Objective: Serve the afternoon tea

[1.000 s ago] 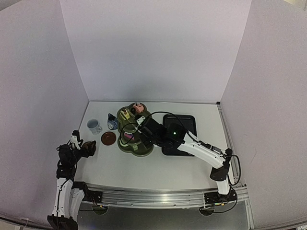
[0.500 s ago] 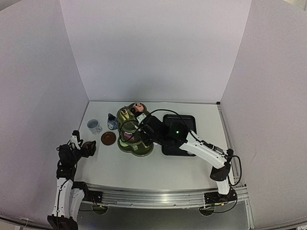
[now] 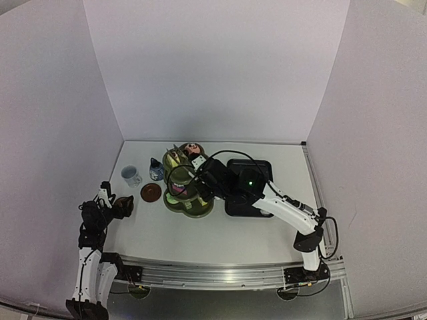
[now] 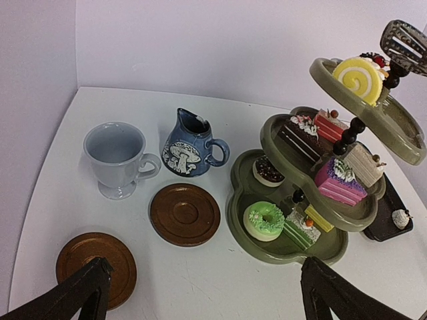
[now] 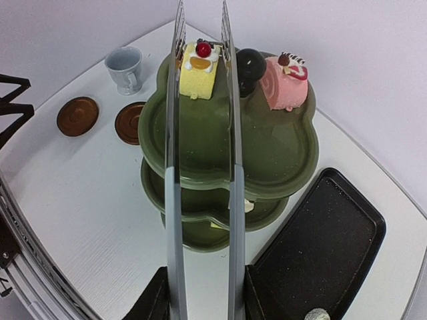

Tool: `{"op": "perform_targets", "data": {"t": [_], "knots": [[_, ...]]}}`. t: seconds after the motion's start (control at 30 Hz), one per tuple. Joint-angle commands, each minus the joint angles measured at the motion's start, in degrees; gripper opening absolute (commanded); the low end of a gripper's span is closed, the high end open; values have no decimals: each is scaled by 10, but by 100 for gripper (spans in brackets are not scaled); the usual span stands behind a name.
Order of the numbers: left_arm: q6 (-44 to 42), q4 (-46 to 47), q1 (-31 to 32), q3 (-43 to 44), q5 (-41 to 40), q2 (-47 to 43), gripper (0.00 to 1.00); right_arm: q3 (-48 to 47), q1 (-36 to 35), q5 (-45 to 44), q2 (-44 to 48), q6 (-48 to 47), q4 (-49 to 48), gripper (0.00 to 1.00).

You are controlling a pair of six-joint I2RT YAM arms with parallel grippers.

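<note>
Right wrist: tongs (image 5: 173, 200) around yellow cake (image 5: 198, 72)

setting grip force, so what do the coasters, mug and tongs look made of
Coasters: probably wood, though moulded plastic is possible. They are brown with a satin sheen and turned concentric rings.
Mug: looks like glazed ceramic, with a pale, smooth, softly glossy surface and a thick rim and foot.
Tongs: metal, likely steel, with thin, silvery, brightly reflective blades and slotted tips.
</note>
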State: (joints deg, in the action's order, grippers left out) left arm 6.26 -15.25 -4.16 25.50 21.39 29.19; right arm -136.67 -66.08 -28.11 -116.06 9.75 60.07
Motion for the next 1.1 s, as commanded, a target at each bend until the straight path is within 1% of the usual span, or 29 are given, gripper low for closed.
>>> {"op": "perform_targets", "data": {"t": [0.0, 0.17, 0.23, 0.3, 0.4, 0.5, 0.6, 0.67, 0.73, 0.87, 0.93, 1.07], "knots": [[2, 2, -1, 12, 9, -1, 100, -45, 8, -14, 47, -10, -31, 32], [2, 1, -1, 12, 9, 0, 100, -49, 14, -14, 61, -8, -34, 32], [1, 1, -1, 13, 9, -1, 100, -38, 26, -27, 75, 9, -33, 32], [1, 1, -1, 12, 8, -2, 100, -10, 51, -19, 100, 46, -33, 32], [2, 1, -1, 12, 10, -1, 100, 55, 111, 8, 145, 104, -29, 30], [1, 0, -1, 13, 11, -1, 100, 103, 157, 11, 170, 130, -17, 29], [0, -2, -1, 14, 10, -2, 100, 125, 195, 19, 177, 157, 29, 30], [0, -3, -1, 13, 10, -3, 100, 139, 223, 36, 173, 175, 75, 29], [0, -3, -1, 14, 9, -4, 100, 169, 237, 39, 172, 189, 120, 29], [-1, -4, -1, 14, 7, -4, 100, 258, 252, 57, 200, 222, 176, 29], [0, -1, -1, 13, 8, -3, 100, 312, 256, 73, 225, 239, 188, 28], [2, 3, -1, 12, 13, 3, 100, 391, 258, 107, 273, 271, 206, 28]]}}
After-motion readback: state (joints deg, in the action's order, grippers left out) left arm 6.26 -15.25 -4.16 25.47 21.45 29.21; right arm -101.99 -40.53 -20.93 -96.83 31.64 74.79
